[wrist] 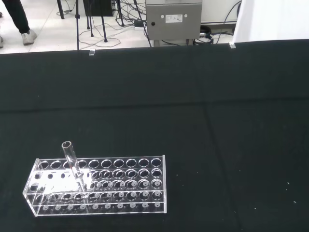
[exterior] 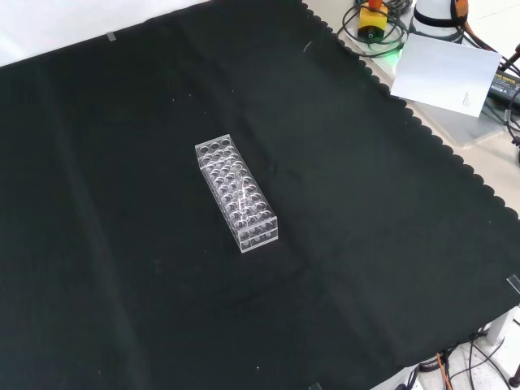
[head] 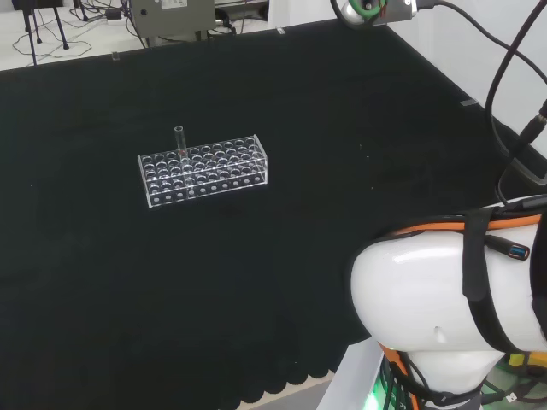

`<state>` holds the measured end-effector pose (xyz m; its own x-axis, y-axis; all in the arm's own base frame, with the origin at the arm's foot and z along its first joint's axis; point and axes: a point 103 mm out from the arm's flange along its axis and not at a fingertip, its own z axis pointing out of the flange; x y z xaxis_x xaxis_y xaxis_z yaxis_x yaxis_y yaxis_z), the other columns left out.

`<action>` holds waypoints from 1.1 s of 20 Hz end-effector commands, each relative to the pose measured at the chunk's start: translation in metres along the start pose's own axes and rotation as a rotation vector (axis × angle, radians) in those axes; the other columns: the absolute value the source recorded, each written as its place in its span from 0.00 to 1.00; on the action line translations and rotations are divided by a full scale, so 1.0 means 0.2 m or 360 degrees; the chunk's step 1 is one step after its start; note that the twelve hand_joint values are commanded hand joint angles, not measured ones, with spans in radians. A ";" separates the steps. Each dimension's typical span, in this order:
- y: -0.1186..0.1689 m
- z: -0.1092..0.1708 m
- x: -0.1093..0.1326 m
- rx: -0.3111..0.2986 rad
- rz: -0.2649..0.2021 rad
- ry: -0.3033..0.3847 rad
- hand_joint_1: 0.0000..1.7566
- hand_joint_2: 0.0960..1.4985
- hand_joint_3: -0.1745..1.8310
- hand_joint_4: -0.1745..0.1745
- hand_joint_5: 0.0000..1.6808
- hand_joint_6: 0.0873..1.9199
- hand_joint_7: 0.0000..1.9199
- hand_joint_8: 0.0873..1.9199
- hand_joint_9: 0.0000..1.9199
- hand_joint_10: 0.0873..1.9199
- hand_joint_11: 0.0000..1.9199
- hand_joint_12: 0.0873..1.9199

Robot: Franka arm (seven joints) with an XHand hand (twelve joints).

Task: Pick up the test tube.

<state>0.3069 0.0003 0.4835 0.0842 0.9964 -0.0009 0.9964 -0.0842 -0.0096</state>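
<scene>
Test tube [head: 180, 139] stands upright in the clear rack [head: 205, 171], bare black cloth [head: 282, 94] all around; my hand's state, cannot tell.

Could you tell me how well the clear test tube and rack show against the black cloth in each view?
Head view: the test tube rises visibly above the rack. Front view: the tube blends into the rack's glints. Wrist view: the tube is plainest, and bright reflections mark the rack's holes.

lab: test tube rack [head: 203, 169], black cloth bench [head: 342, 128], cables [wrist: 125, 14].
</scene>
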 end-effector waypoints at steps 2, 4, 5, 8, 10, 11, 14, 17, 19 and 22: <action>0.02 0.00 0.01 -0.0012 -0.0020 -0.0015 0.47 0.38 0.42 0.36 0.20 0.00 0.07 0.44 0.12 0.48 0.03 0.80; 0.04 0.00 0.02 -0.0010 -0.0039 -0.0013 0.46 0.39 0.42 0.36 0.17 0.00 0.05 0.44 0.09 0.50 0.02 0.80; 0.05 0.00 0.03 -0.0003 -0.0049 -0.0011 0.46 0.39 0.42 0.35 0.17 0.00 0.05 0.44 0.09 0.50 0.02 0.80; 0.10 0.01 0.06 0.0016 -0.0094 -0.0001 0.46 0.40 0.42 0.35 0.16 0.00 0.05 0.45 0.09 0.50 0.02 0.80; 0.15 0.02 0.11 0.0030 -0.0130 -0.0005 0.46 0.39 0.42 0.35 0.16 0.00 0.05 0.45 0.09 0.50 0.02 0.80; 0.17 0.02 0.12 0.0037 -0.0153 -0.0005 0.46 0.39 0.42 0.35 0.17 0.00 0.05 0.45 0.09 0.50 0.02 0.80; 0.25 0.04 0.15 0.0062 -0.0217 -0.0009 0.46 0.39 0.42 0.34 0.17 0.00 0.06 0.45 0.10 0.51 0.03 0.80; 0.33 0.06 0.18 0.0092 -0.0270 -0.0010 0.47 0.39 0.42 0.33 0.19 0.00 0.09 0.45 0.12 0.50 0.05 0.80; 0.38 0.09 0.20 0.0105 -0.0295 -0.0017 0.47 0.39 0.42 0.31 0.21 0.00 0.12 0.45 0.13 0.50 0.06 0.79; 0.45 0.12 0.23 0.0133 -0.0324 -0.0026 0.48 0.39 0.42 0.28 0.23 0.00 0.15 0.45 0.16 0.49 0.08 0.78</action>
<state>0.3630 0.0227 0.4693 -0.0393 0.9992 -0.0026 0.9968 0.0390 -0.0692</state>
